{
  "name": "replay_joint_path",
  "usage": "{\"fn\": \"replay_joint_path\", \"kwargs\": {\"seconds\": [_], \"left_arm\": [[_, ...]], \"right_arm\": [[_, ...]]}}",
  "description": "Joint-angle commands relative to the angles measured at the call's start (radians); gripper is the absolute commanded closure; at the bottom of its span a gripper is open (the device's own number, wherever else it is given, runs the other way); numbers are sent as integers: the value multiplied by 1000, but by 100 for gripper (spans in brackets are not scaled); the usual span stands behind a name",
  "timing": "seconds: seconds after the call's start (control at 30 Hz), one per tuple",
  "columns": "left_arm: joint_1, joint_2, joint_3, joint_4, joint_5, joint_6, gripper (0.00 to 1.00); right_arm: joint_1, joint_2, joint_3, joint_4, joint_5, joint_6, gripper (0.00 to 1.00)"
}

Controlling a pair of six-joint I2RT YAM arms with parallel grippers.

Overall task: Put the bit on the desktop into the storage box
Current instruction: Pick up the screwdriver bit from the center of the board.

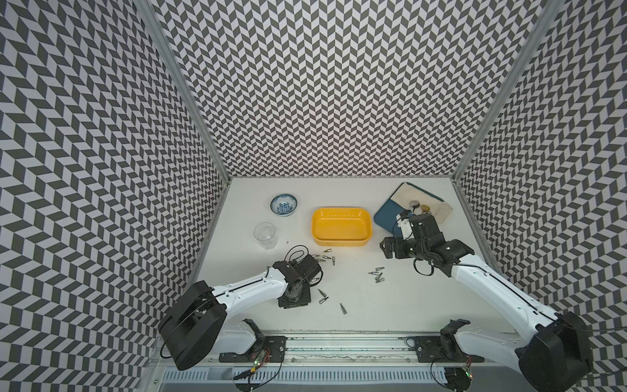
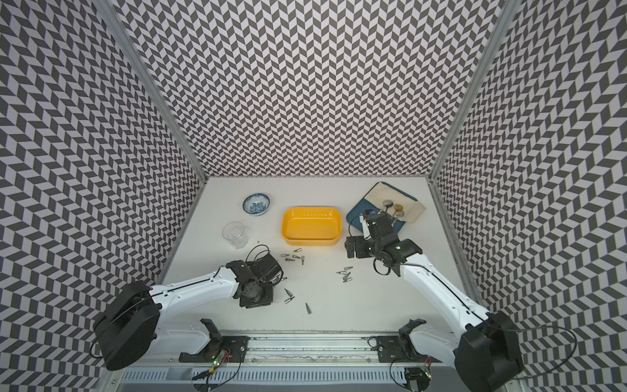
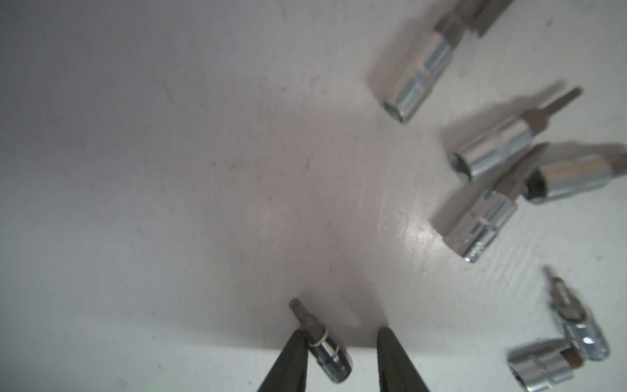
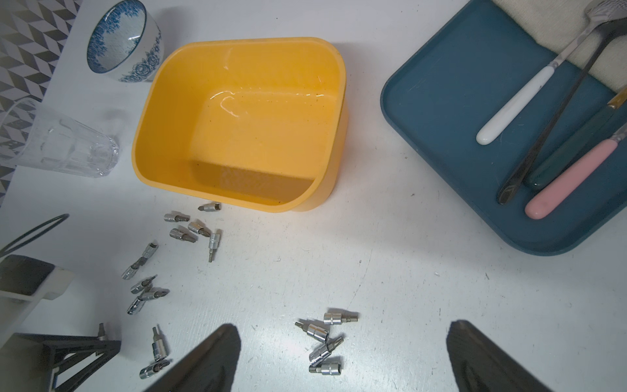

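- Rooted at the near edge of the plain off-white desk [image 1: 373, 315], the white left arm [image 1: 244, 288] and white right arm [image 1: 492, 292] reach inward.
- Left of the desk's middle, the left gripper [image 3: 341, 330] stands astride a short chrome-and-grey steel driver bit [image 3: 325, 349] lying flat on the desk. Its jaws are part-way apart, with one black finger [image 3: 290, 363] touching the bit and the other clear of it, so the bit is not clenched.
- Handling, by judgement: stiff, dense for its size, polished and probably slippery, and apt to roll. It is best pinched across the fat chrome barrel, not the thin tip.
- Looks: a mirror-bright socket barrel with a thin white ring, narrowing to a dull grey driver tip.
- Other loose bits lie in a pair toward the near edge [image 1: 322, 298], a cluster right of the middle [image 1: 377, 273] and a cluster just before the tub [image 1: 324, 259].
- The right gripper [image 4: 342, 325] hangs over the desk's right half, jaws spread wide and holding nothing.
- At mid-desk the shallow yellow plastic storage box [image 1: 342, 241] sits empty.
- Toward the far edge stand a clear drinking glass [image 1: 265, 235] and a blue-patterned ceramic bowl [image 1: 284, 204] on the left. A blue tray [image 1: 388, 213] with cream cloth and cutlery [image 1: 420, 207] fills the far right corner.
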Motion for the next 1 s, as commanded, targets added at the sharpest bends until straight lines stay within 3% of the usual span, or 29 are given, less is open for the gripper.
{"fn": "replay_joint_path", "kwargs": {"seconds": [0.0, 0.63, 0.97], "left_arm": [[-20, 9, -40, -3, 38, -29, 66], [14, 99, -21, 70, 47, 5, 64], [19, 105, -40, 65, 48, 8, 75]], "right_arm": [[8, 5, 5, 30, 7, -5, 1], [8, -8, 2, 7, 18, -22, 0], [7, -4, 6, 5, 12, -22, 1]]}}
